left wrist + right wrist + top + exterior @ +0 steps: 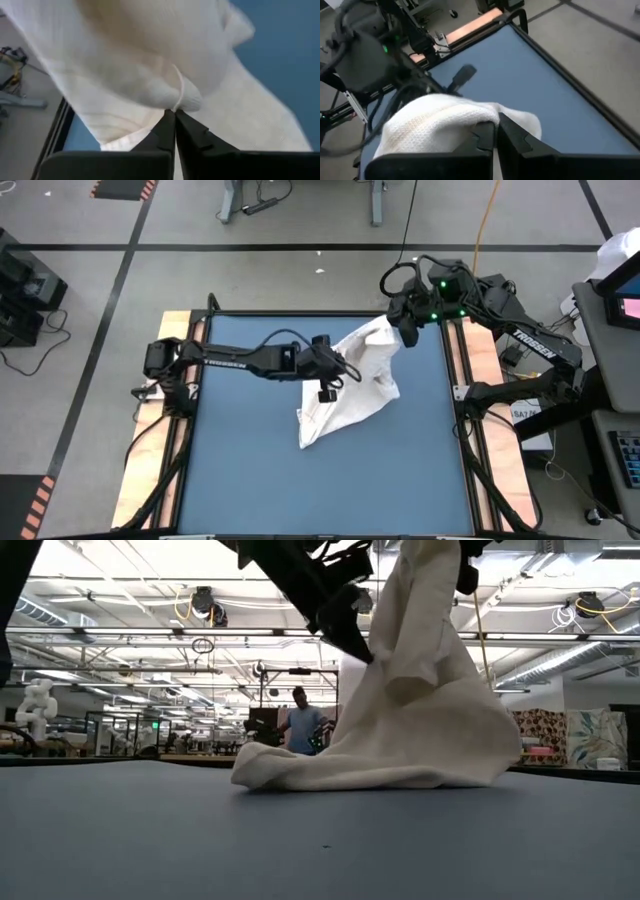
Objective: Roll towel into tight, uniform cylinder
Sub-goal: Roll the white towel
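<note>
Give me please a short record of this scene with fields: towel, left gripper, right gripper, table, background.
towel: white towel, lifted at two points, lower end bunched on the table, not rolled
left gripper: left gripper shut on a fold of the towel, above the table's middle
right gripper: right gripper shut on the towel's upper edge, near the far right corner
table: blue table
background: a person stands far behind

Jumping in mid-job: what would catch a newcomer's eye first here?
The white towel, lifted into a tent over the middle of the blue table, its lower edge still dragging on the surface. Both arms hold it: the left gripper pinches a fold, and the right gripper grips the raised corner, jaws shut.
</note>
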`<act>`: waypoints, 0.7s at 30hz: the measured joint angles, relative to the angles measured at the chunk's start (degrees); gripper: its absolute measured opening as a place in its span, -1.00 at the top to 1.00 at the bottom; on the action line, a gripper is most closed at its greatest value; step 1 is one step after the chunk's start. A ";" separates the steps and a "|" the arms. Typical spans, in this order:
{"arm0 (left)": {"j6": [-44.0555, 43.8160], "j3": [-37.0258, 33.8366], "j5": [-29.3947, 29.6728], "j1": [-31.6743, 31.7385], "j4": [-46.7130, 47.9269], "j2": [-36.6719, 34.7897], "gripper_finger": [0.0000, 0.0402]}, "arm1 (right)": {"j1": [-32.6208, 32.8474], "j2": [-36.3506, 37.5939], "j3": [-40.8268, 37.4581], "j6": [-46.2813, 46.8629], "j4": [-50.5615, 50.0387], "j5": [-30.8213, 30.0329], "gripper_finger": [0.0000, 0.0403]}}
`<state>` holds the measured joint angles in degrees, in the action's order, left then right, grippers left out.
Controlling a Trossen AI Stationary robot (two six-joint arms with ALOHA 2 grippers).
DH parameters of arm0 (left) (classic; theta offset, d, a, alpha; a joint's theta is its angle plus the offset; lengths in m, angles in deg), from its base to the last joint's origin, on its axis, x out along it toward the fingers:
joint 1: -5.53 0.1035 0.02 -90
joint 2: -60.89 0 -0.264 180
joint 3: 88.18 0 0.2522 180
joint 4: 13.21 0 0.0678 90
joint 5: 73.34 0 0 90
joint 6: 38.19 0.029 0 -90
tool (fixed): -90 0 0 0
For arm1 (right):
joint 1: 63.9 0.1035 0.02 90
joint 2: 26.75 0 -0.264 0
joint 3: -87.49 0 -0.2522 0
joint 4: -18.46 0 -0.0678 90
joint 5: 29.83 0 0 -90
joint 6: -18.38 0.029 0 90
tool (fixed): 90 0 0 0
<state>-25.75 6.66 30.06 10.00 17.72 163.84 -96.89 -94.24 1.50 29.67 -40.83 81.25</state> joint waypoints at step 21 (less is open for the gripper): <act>5.03 0.87 -4.76 2.82 9.41 -23.97 0.99 | 0.11 -0.04 0.06 10.49 18.20 -4.67 1.00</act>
<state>-20.72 7.53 25.31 12.82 27.13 139.87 -96.79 -94.27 1.56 40.16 -22.63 76.58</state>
